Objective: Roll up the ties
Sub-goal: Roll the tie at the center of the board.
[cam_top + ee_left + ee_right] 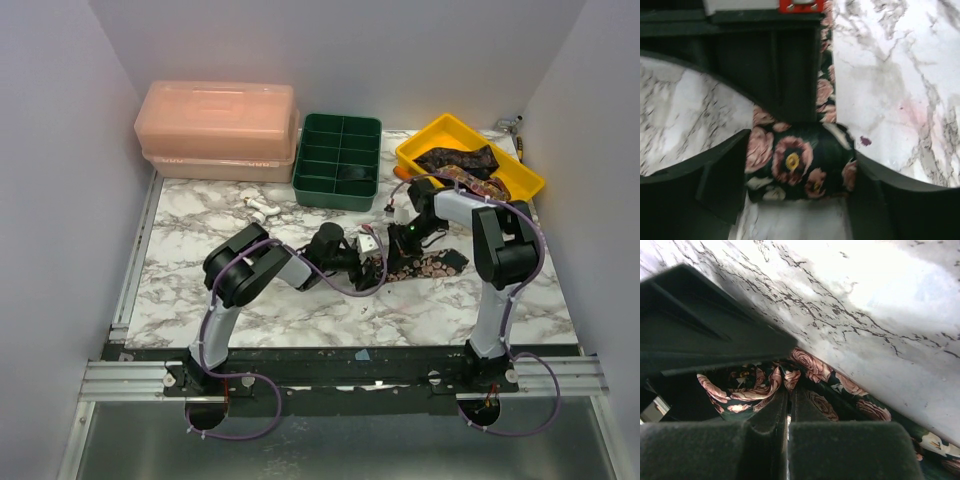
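Noted at far left corner a pink lidded box (218,130), and just toward the near edge from it some small white plastic pieces (262,208). At the far edge, mid-desk, a green compartment tray (338,160), likely meant for finished rolls. At desk centre: left gripper (800,172) closing on the rolled end (800,165) of one tie (432,264), a finger touching each flank, presumably to keep the coil from springing open. Rolled end tight and stubby, dark with pink roses and one yellow-centred bloom facing up; unrolled remainder lying flat, running toward the right edge. Just right of that: right gripper (790,402) closed, fingers together, tips down on the flat strip, judged as pinning it taut for rolling; unclear whether any fabric is pinched. Far right corner: yellow bin (440,127) holding more ties (465,165), loosely heaped, not yet rolled.
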Available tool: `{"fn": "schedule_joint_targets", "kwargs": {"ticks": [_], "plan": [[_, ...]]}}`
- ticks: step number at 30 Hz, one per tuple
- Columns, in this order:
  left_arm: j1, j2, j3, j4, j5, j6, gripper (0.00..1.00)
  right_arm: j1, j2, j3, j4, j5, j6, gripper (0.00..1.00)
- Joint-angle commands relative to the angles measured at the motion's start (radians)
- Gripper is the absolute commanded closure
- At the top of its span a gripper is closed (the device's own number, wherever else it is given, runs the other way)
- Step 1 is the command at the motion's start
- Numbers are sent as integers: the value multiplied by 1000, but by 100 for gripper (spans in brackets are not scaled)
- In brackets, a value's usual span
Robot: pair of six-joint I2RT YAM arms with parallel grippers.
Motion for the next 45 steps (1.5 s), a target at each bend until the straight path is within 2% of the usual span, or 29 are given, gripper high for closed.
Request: {"fn": "schedule_joint_targets", "kwargs": {"ticks": [1,2,5,8,9,11,14,16,20,22,26,31,37,39,41,44,45], "plan": [[-28,67,69,86,17,-43,40,30,124,-37,77,293,-91,99],[-33,68,73,63,4,-38,46,32,124,-27,74,259,-87,99],[-37,43,51,1,-19,-19,53,50,126,4,82,187,-76,99],[-32,-28,22,-182,-46,43,67,56,126,41,85,108,-72,99],[-26,-50,14,-263,-59,64,73,57,126,68,63,88,-79,97],[-19,-96,-1,-407,-92,116,79,48,107,110,18,55,-114,87],[-17,-143,-3,-598,-98,221,80,0,42,126,-29,-23,-148,65],[-19,-142,35,-716,-108,249,80,-23,9,124,-89,-83,-186,53],[-23,-121,117,-838,-169,259,79,-28,-64,52,-151,-188,-229,40],[-23,-116,133,-880,-192,265,79,-28,-90,24,-127,-246,-189,35],[-26,-121,125,-900,-204,291,77,-21,-90,12,0,-327,-32,33],[-30,-124,117,-905,-218,314,75,-4,-42,16,96,-339,92,36],[-33,-111,128,-911,-226,308,74,10,-9,-33,109,-366,99,39],[-35,-105,130,-912,-227,302,74,12,-15,-47,104,-363,88,44],[-38,-101,133,-913,-225,299,73,11,-21,-53,94,-324,67,61],[-39,-98,140,-914,-226,292,71,11,-13,-48,55,-209,9,98],[-38,-98,145,-914,-224,286,68,9,-9,-47,42,-154,-4,99]]}}
